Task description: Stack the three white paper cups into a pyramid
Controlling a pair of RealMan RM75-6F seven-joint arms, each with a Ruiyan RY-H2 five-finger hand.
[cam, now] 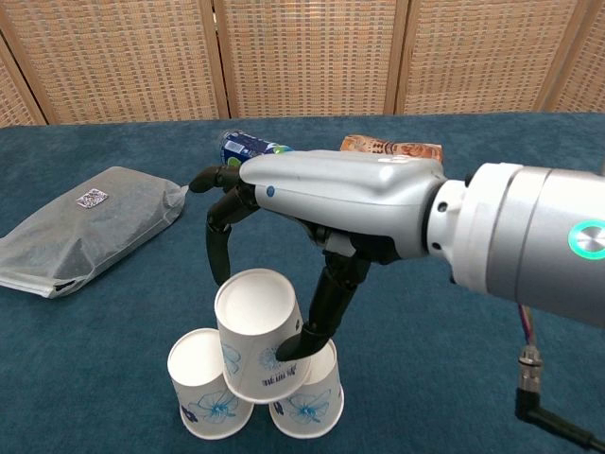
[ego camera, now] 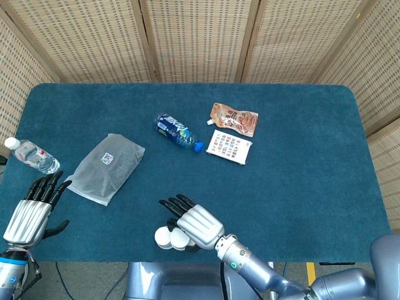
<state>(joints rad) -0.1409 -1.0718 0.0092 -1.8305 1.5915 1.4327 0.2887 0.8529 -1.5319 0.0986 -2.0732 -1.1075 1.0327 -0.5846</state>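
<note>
Three white paper cups with blue flower prints stand upside down near the table's front edge. Two base cups, the left cup [cam: 206,383] and the right cup [cam: 312,397], sit side by side. The top cup [cam: 259,333] rests tilted on both, and my right hand [cam: 321,203] holds it between its thumb and its fingers from above. In the head view the cups [ego camera: 169,237] peek out beside my right hand [ego camera: 197,225]. My left hand [ego camera: 31,209] hovers open over the table's left front corner, holding nothing.
A grey plastic bag [cam: 90,227] lies to the left. A blue bottle [ego camera: 178,131], a brown pouch [ego camera: 234,119] and a printed card [ego camera: 229,146] lie mid-table. A clear water bottle [ego camera: 34,156] lies by the left edge. Woven screens stand behind the table.
</note>
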